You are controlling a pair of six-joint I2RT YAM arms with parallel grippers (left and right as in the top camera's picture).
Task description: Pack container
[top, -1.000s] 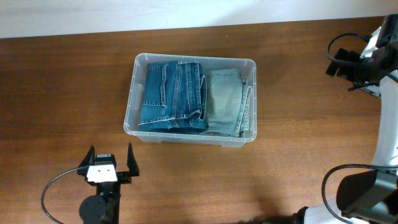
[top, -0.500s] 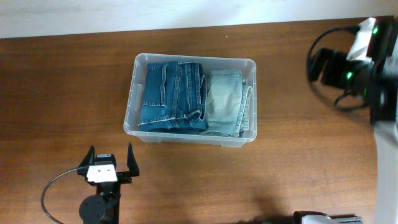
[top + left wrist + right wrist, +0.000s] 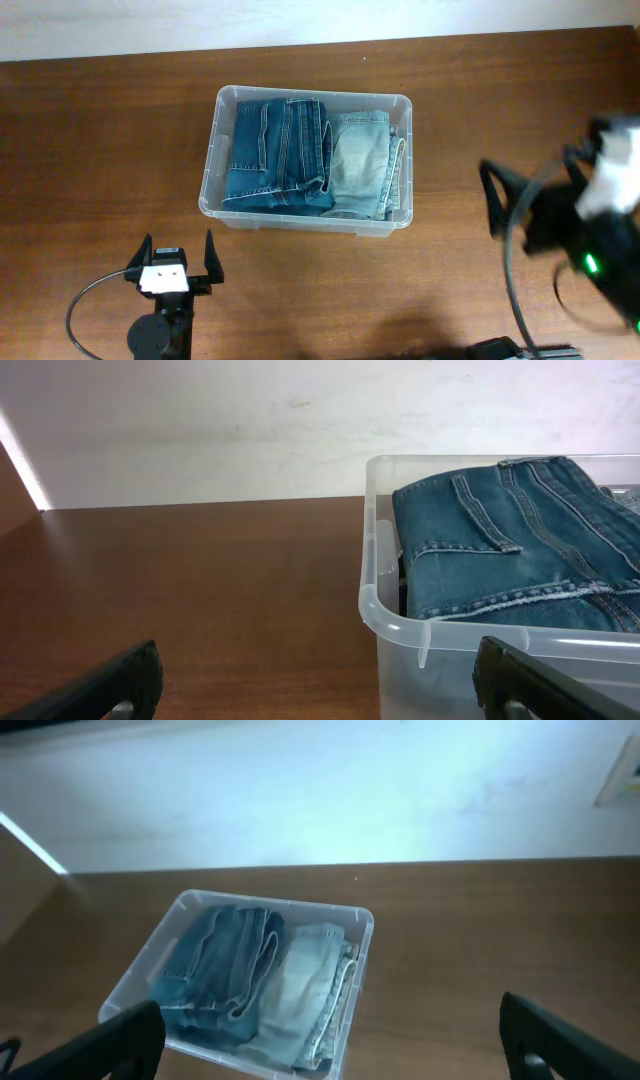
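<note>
The container (image 3: 211, 160) is a clear plastic bin in the middle of the wooden table. It holds folded dark blue jeans (image 3: 277, 155) on the left and folded light blue jeans (image 3: 362, 165) on the right. My left gripper (image 3: 177, 256) is open and empty in front of the bin's front left corner. In the left wrist view its fingers (image 3: 120, 685) flank that corner of the container (image 3: 372, 605). My right gripper (image 3: 330, 1025) is open and empty, held high to the right, looking down on the container (image 3: 362, 925). The right arm (image 3: 585, 220) is blurred overhead.
A pale wall runs along the table's far edge (image 3: 300, 40). Black cables loop beside the left arm's base (image 3: 85, 305) and around the right arm (image 3: 515, 270). Bare wood lies on all sides of the bin.
My right arm has swung from the far right corner toward the front right and is blurred by motion. The left gripper and the bin have not moved.
</note>
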